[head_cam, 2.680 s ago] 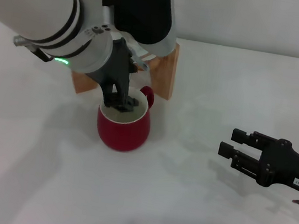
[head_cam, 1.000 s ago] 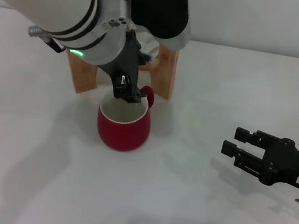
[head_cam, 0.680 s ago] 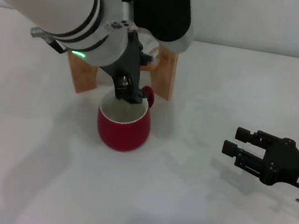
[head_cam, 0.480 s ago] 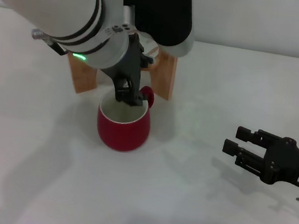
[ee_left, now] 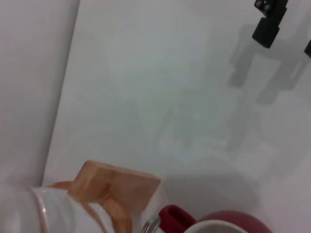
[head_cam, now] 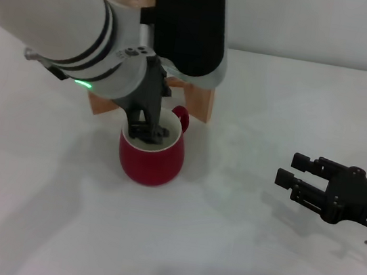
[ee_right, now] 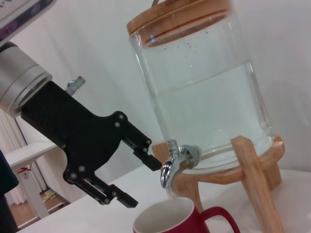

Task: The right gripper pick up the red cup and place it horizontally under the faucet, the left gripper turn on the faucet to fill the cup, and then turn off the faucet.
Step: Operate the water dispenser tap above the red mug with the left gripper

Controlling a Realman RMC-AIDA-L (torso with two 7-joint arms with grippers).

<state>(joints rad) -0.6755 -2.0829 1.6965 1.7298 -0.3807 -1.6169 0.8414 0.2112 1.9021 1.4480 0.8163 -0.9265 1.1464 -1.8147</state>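
While the red cup (head_cam: 151, 152) stands under the faucet (ee_right: 175, 162) catching water, your left gripper (ee_right: 124, 167) hangs spread just beside it. Next, shut the lever; your right gripper (head_cam: 292, 179) idles spread over the desk (head_cam: 222, 252)

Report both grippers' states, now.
Left gripper: open, holding nothing, beside the faucet over the red cup.
Right gripper: open, empty, parked off to the cup's right.

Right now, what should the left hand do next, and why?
Probably nudge the left hand against the lever of the faucet to shut it off: the open hand sits right beside the faucet, and a faint stream seems to fall into the red cup beneath. The right hand sits aside.
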